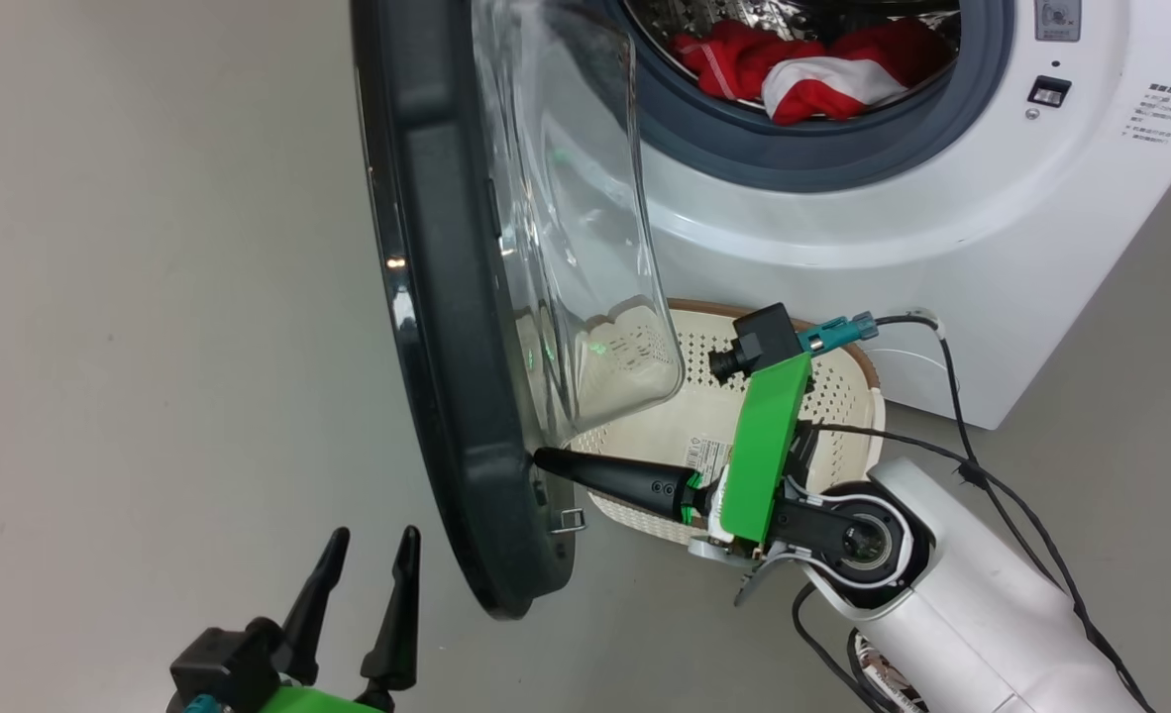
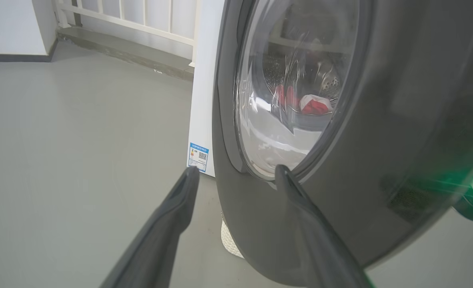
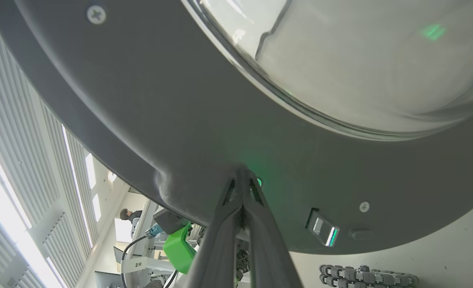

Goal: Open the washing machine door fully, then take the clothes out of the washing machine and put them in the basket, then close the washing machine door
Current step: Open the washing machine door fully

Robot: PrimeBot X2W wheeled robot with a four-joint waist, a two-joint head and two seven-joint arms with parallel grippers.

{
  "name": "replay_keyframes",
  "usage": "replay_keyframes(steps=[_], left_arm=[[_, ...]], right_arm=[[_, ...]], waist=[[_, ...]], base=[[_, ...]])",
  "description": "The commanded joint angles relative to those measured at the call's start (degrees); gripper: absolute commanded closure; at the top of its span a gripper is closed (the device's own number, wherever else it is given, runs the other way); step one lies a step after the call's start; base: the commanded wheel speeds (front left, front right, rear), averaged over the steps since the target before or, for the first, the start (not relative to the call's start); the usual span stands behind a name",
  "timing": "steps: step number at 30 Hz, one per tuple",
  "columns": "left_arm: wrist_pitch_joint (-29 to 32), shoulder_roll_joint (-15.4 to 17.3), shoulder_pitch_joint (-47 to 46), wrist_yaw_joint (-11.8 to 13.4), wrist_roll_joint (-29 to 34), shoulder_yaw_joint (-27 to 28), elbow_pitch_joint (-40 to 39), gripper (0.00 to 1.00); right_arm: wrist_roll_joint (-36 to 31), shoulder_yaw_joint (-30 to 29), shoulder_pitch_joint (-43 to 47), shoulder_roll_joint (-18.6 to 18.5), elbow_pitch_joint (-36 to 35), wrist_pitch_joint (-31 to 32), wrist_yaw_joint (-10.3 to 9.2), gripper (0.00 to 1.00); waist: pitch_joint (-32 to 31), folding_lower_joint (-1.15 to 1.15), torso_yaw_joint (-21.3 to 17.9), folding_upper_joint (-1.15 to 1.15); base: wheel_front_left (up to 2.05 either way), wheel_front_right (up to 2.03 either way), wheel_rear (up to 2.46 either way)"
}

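Jaws pressed together on the right gripper, nothing between them, the joined tips planted on the dark grey inner frame of the washing machine door, low down, just above the latch. That door stands swung out, edge-on to the head camera, roughly square to the washing machine. It's open, but by my reading not fully. So this is a push: drive the tips outward along the door's own arc, staying on the flat frame and off the bulging glass, where a pointed tip could skid. A straight-line shove risks sliding off the rim.

Behind it, the clothes lie red and white inside the machine's mouth. The basket sits on the floor right under the door. Over on the door's outer side the left gripper hovers, jaws wide apart and empty, and it should mind the swing.
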Motion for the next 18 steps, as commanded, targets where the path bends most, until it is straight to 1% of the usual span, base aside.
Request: replay_keyframes(steps=[1, 17, 18], left_arm=[[-0.52, 0.64, -0.60, 0.71, -0.08, 2.35, -1.57, 0.00], [-0.52, 0.64, -0.20, 1.20, -0.17, 3.06, -1.81, 0.00], [-0.52, 0.64, -0.18, 1.22, -0.18, 3.15, -1.83, 0.00]], right_arm=[[0.95, 1.25, -0.29, 2.05, -1.80, -0.65, 0.45, 1.00], [1.60, 2.80, -0.88, 2.06, -1.65, -2.89, 0.45, 1.00], [1.22, 2.74, -0.84, 2.06, -1.48, -3.18, 0.45, 0.95]], waist=[[-0.01, 0.00, 0.32, 0.00], [-0.60, 0.00, 0.91, 0.00], [-0.61, 0.00, 0.84, 0.00]], base=[[0.00, 0.00, 0.00], [0.00, 0.00, 0.00], [0.00, 0.00, 0.00]])
